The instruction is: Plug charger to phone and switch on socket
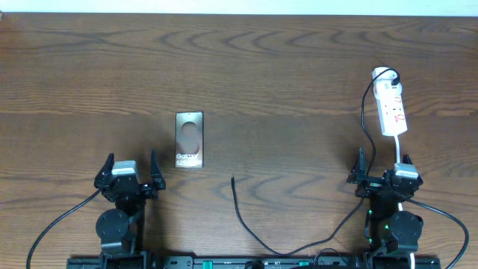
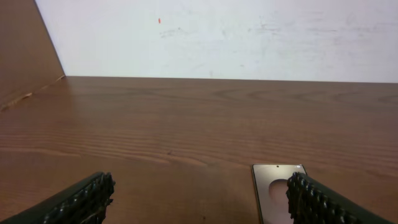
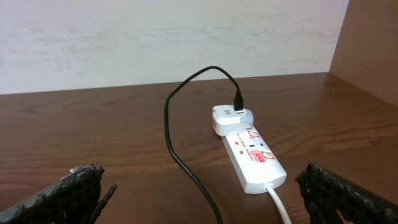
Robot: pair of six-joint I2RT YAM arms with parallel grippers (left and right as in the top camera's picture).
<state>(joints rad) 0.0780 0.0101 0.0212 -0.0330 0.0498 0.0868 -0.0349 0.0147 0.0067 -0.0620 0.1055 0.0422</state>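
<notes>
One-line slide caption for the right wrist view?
Open right claw facing the socket strip, charger cable looping from the white adapter at its far end.

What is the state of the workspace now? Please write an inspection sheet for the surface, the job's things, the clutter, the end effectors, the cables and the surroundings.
Surface: dark wooden table, mostly bare.
Job's things: phone lies flat, ahead of the left arm, nothing plugged into it; power strip lies ahead of the right arm, switch state not readable.
Clutter: nothing seen.
End effectors: left end effector open, empty; right end effector open, empty.
Cables: charger cable plugged into a white adapter on the strip's far end, its free tip on the table between the arms; white cord leaves the strip's near end.
Surroundings: white wall behind the table.
</notes>
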